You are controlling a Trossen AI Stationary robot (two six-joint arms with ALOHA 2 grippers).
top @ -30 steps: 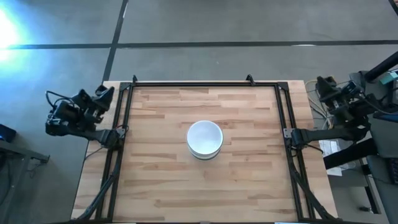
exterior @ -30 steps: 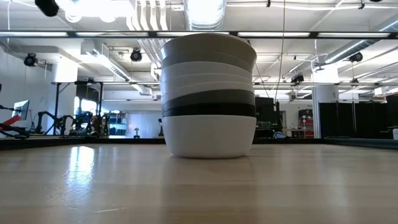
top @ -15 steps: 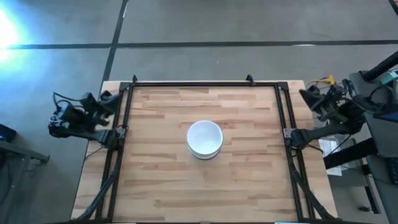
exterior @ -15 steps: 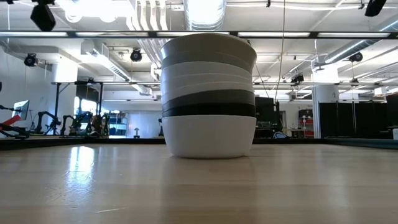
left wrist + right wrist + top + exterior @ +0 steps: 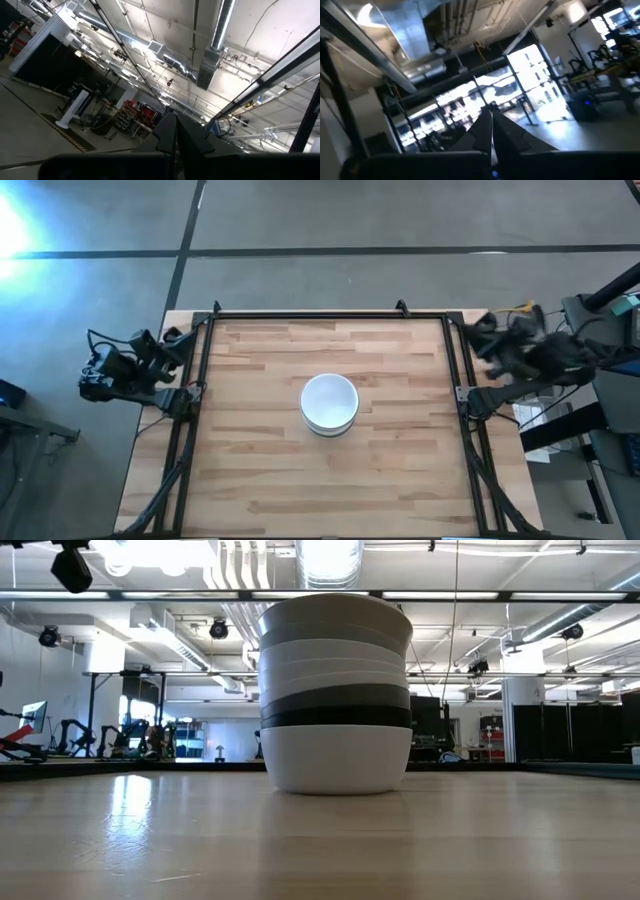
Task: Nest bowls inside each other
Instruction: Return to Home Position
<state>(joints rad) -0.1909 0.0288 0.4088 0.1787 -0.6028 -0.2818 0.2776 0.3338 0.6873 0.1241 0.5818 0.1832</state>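
Bowls [image 5: 329,402] sit nested in 1 stack (white at base) on table [image 5: 260,470].

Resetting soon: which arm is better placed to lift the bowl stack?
Right, barely: bowl stack sits centred; left gripper waits and right gripper moves, both shut, at the table's edges, the right slightly nearer.

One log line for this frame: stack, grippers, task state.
stack: bowls nested in one pile, table centre | left gripper: shut, at left edge | right gripper: shut, at right edge | task: nesting looks done
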